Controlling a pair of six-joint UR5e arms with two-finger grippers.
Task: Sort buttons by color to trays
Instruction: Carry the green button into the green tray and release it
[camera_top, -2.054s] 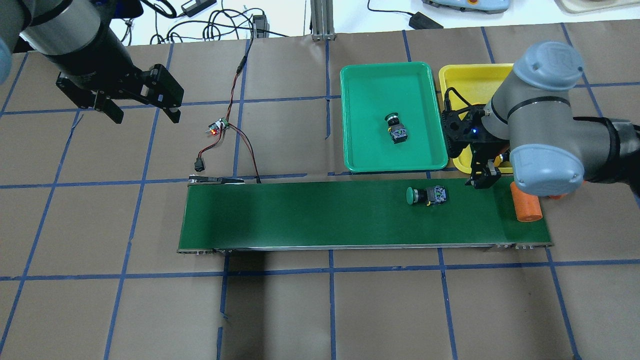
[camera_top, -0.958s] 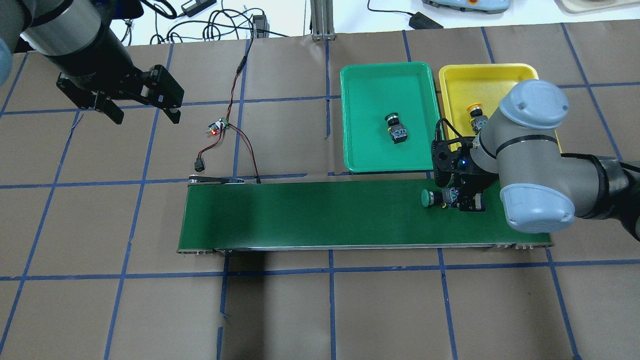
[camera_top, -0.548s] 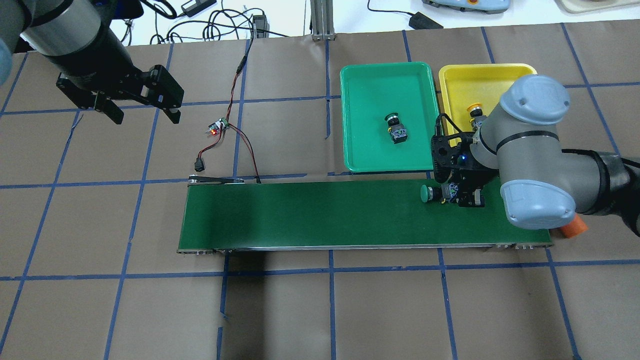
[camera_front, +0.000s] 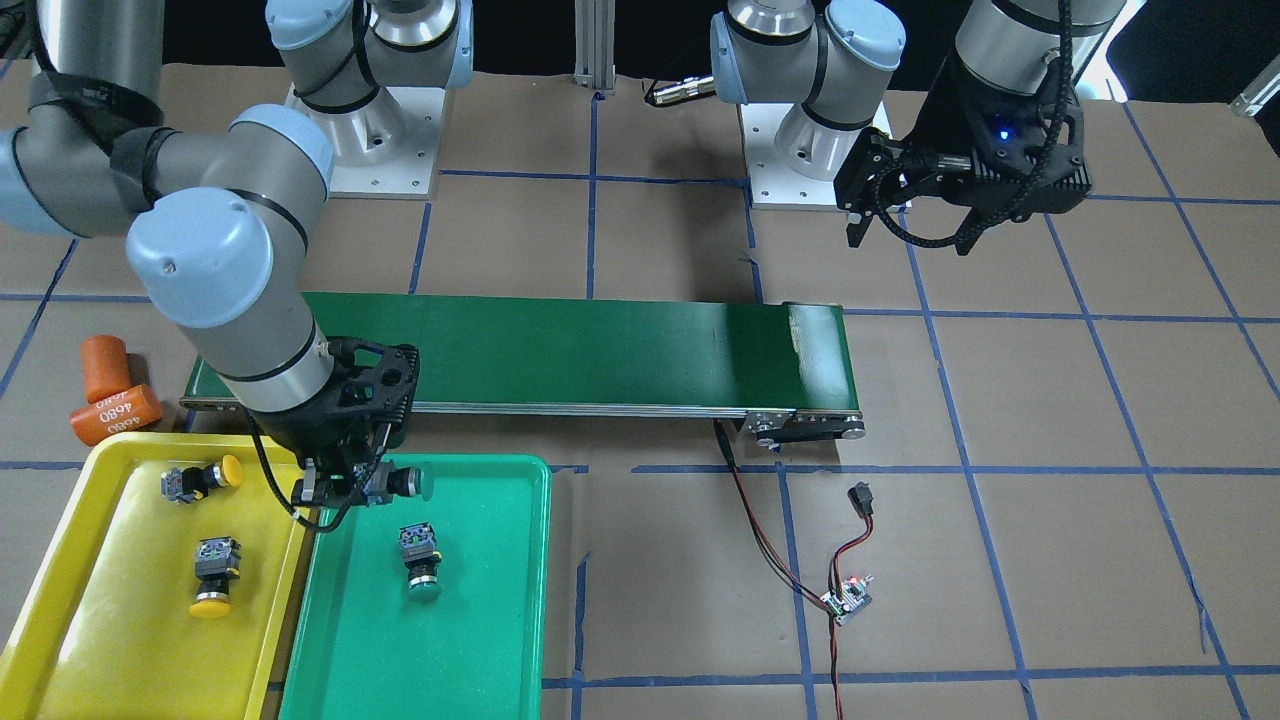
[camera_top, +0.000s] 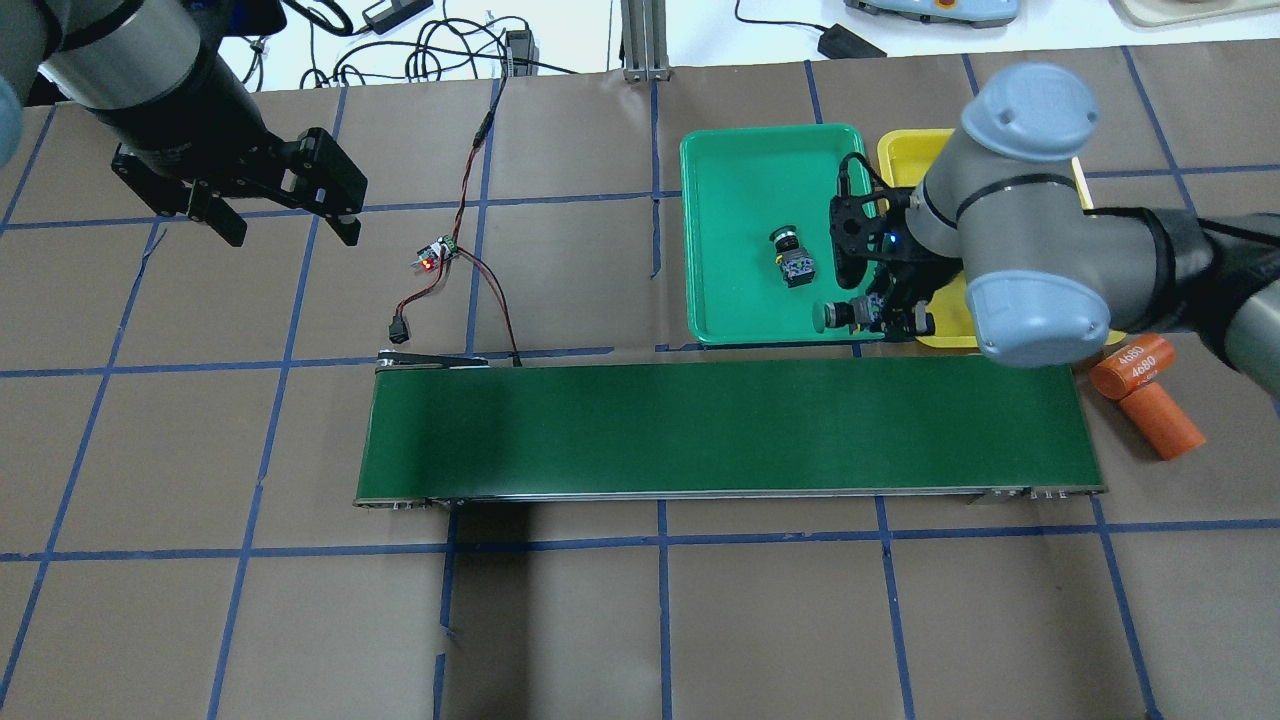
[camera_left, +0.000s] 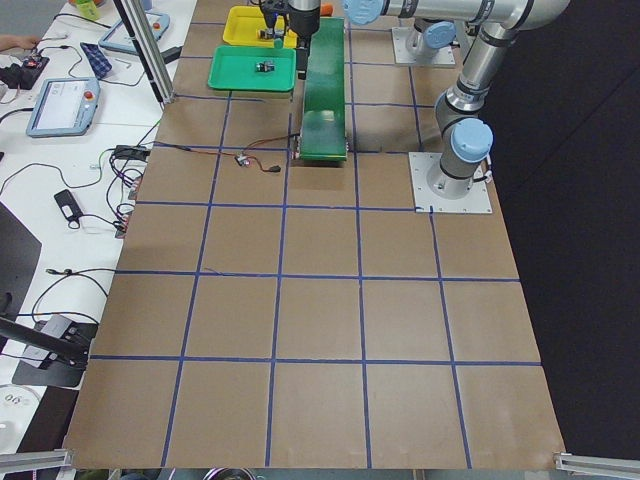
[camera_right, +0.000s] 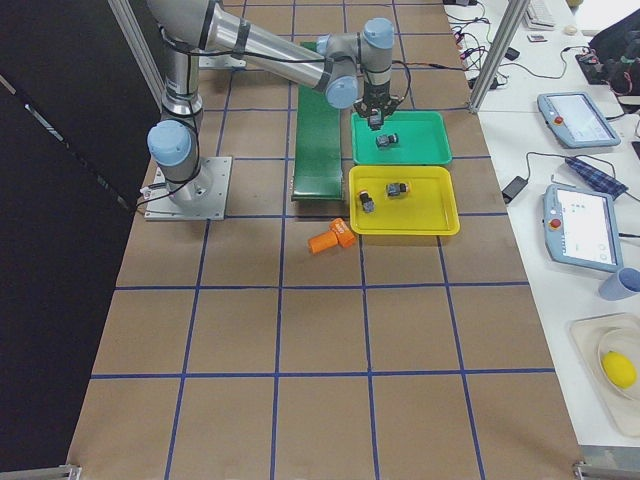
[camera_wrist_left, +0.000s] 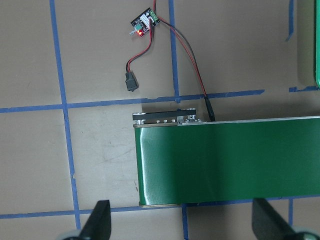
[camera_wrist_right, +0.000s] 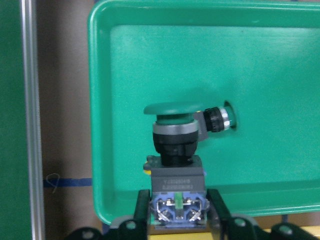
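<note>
"What is your right claw doing?"

"My right claw (camera_wrist_right: 177, 212) is pinching the green button (camera_wrist_right: 175, 145) by its grey-blue terminal end. The button's long axis runs level, straight out from the fingers, with the cap leading toward my left."

"And under it?"

"The green tray (camera_top: 740, 180). The cap hangs over the tray floor, by the corner nearest the conveyor belt (camera_top: 700, 430) and the yellow tray (camera_top: 905, 140). The terminal end sits about over the rim. I judge I should carry it further in along that axis before letting go, or it may catch the rim."

"Anything in the way?"

"The other green button (camera_top: 793, 257) lies ahead and a little aside, near but apart. Both yellow buttons (camera_front: 203, 478) lie in their tray."

"Your left?"

"My left claw (camera_top: 288, 232) hangs spread and empty, well apart over the bench (camera_top: 600, 620). The right is the nearer one."
</note>
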